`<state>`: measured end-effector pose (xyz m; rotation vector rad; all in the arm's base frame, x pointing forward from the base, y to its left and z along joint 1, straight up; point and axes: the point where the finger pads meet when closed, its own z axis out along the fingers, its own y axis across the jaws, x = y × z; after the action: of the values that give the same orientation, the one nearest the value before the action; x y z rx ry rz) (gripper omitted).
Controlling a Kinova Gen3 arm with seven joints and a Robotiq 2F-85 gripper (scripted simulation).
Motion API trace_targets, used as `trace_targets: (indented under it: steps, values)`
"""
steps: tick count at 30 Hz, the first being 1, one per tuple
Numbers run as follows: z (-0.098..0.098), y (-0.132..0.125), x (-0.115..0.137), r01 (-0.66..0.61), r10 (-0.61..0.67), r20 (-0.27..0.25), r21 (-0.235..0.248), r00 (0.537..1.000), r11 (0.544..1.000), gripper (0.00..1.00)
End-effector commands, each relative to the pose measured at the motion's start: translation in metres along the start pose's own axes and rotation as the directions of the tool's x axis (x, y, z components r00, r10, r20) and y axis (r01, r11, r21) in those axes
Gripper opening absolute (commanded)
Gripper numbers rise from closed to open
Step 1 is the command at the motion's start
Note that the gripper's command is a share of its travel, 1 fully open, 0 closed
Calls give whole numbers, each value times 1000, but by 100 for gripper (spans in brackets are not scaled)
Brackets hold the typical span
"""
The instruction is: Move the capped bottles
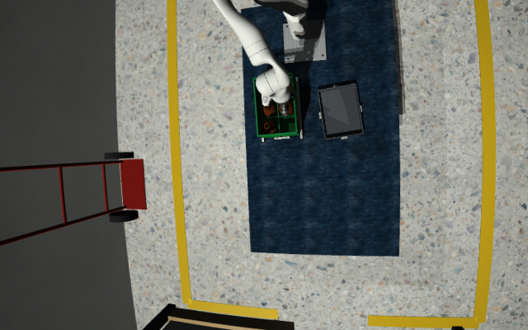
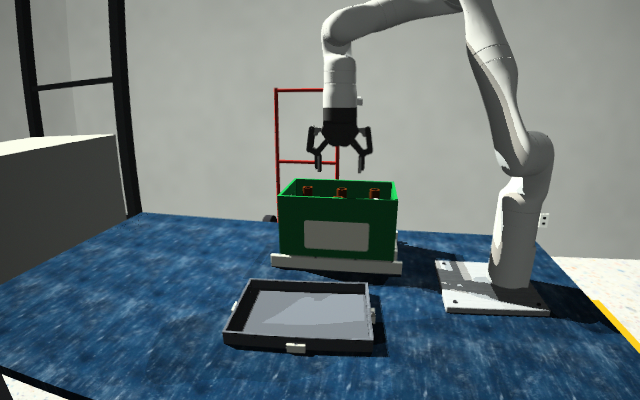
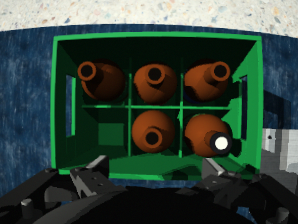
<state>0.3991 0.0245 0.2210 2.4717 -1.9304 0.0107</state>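
A green crate (image 1: 256, 108) (image 2: 290, 225) (image 3: 61, 96) with six compartments stands on the blue table. In the wrist view, three brown open bottles fill the far row (image 3: 154, 82). The near row holds an empty left cell, an open bottle (image 3: 152, 132) in the middle and a white-capped bottle (image 3: 212, 135) on the right. Three bottle necks (image 2: 341, 191) show above the crate rim. My gripper (image 2: 340, 161) (image 3: 155, 167) is open and empty, hanging a little above the crate. The dark tray (image 1: 340, 109) (image 2: 305, 312) lies empty beside the crate.
The arm's base plate (image 1: 305, 47) (image 2: 490, 297) is fixed on the table behind the tray. A red hand truck (image 1: 133, 183) (image 2: 285, 125) stands on the floor beyond the crate. A pale box (image 2: 40, 190) stands off the table's left side.
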Motion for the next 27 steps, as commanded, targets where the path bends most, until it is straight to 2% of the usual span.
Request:
trace_targets:
  steps: [1,22,27]
  values:
    - [-1,-1,-6,-1,1,6,3,1000,1000,100]
    - [-1,-1,-11,0,0,7,4,1000,1000,100]
    - [-1,-1,-5,2,-2,-1,2,1000,1000,100]
